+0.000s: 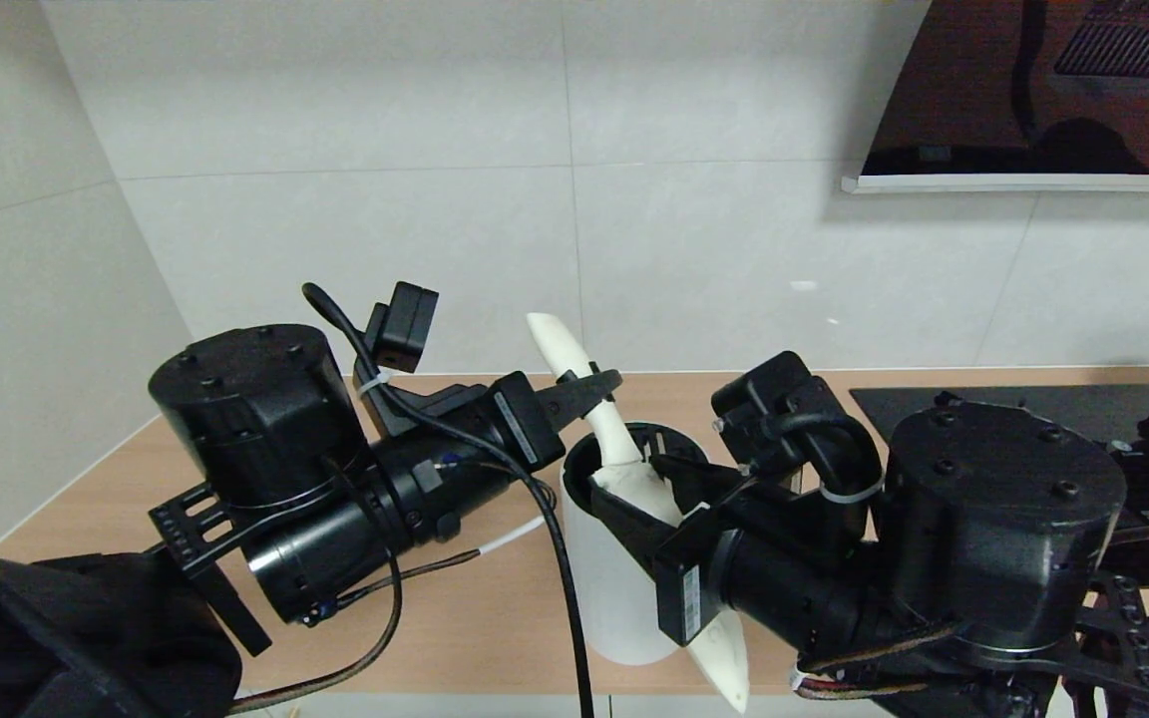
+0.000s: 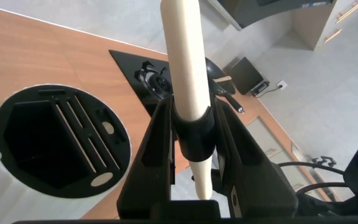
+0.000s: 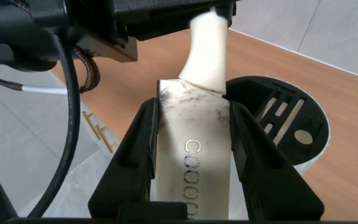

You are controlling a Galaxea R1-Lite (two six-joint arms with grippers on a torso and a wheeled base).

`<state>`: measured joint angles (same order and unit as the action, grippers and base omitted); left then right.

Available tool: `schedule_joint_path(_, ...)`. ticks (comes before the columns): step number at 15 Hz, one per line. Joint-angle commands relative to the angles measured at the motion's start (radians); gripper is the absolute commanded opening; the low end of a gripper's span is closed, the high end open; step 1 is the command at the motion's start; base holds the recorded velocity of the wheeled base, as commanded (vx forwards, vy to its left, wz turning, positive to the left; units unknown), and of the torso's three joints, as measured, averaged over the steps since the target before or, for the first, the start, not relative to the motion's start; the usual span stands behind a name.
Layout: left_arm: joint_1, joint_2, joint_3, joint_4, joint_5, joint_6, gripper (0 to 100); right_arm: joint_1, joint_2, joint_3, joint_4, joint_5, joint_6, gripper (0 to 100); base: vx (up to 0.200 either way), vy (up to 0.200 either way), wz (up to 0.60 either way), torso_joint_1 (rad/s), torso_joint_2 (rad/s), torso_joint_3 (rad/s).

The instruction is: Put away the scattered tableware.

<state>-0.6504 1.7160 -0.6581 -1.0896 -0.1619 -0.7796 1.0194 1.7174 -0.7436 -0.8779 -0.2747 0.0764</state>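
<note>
My left hand is closed on one white knife, which is held tilted in the air. My left hand clamps the rounded pale handle near its middle, jaws narrow, pressing on it from both sides. The butt of the handle projects up and away from me, past the fingers. My right hand is opening around the blade, one jaw beside each edge. The blade is smudged with dark marks near the handle joint and carries print. Its tip passes back under my right wrist and points down toward me.

A white cylindrical holder stands upright on the wooden surface, directly under the knife. Its black top insert has several narrow slots and a larger opening. The knife is not seated in any slot. A black cooktop lies on the surface to my right, well apart from the holder.
</note>
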Motion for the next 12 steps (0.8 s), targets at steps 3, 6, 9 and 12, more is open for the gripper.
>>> schedule_joint_path(3, 0.000, -0.018, -0.005, -0.004, 0.002, -0.001, 0, 0.001, -0.002, 0.003, 0.004, 0.002, 0.000, 100, 0.000, 0.000, 0.00, 0.000, 0.00, 0.000)
schedule_joint_path(6, 0.006, -0.052, -0.020, 0.013, 0.004, 0.002, 0, -0.050, -0.038, 0.000, 0.002, 0.003, -0.001, 100, 0.000, 0.000, 0.00, 0.000, 0.00, 0.000)
schedule_joint_path(9, 0.028, -0.113, -0.104, 0.160, 0.091, 0.013, 0, -0.220, -0.081, -0.025, 0.002, 0.022, -0.001, 100, 0.000, 0.000, 0.00, 0.000, 0.00, 0.000)
schedule_joint_path(12, 0.009, -0.174, -0.252, 0.369, 0.263, 0.111, 0, -0.366, -0.101, -0.040, 0.010, 0.065, 0.000, 100, 0.000, 0.000, 0.00, 0.000, 0.00, 0.000)
